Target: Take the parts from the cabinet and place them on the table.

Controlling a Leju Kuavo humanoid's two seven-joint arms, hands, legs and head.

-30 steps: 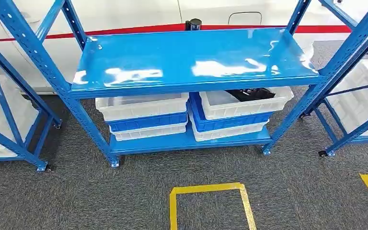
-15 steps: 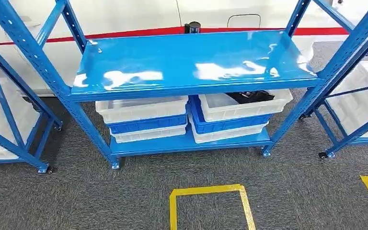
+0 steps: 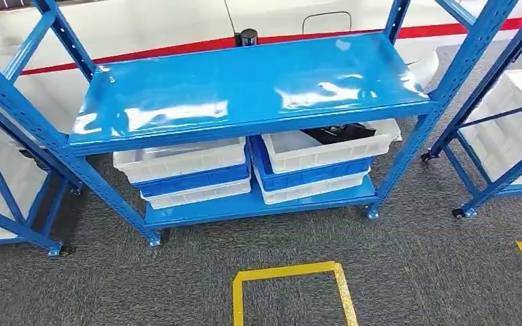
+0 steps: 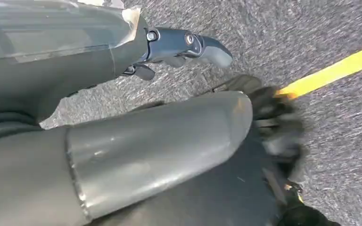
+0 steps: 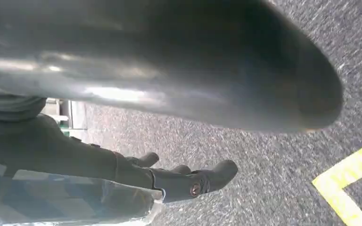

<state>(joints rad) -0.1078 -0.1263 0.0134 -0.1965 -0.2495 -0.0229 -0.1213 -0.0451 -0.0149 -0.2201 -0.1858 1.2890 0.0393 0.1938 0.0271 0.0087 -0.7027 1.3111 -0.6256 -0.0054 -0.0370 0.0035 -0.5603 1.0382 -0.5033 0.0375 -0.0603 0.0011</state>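
A blue rack (image 3: 245, 88) stands ahead of me on grey carpet, its upper shelf bare and glossy. On its low shelf sit two stacks of white and blue bins. Black parts (image 3: 336, 132) lie in the top white bin (image 3: 326, 155) of the right stack, half hidden under the upper shelf. The top bin of the left stack (image 3: 180, 161) looks bare. My left hand (image 4: 184, 47) hangs by my side over the carpet, fingers apart and holding nothing. My right hand (image 5: 188, 181) hangs the same way, also holding nothing.
A second blue rack (image 3: 0, 183) with white bins stands at the left, a third (image 3: 510, 115) at the right. A yellow tape square (image 3: 289, 272) marks the carpet in front of the middle rack. A small black cylinder (image 3: 248, 36) stands behind the shelf.
The whole picture has shifted left and slightly down, so the camera has moved. The rack and bins themselves stay as they were.
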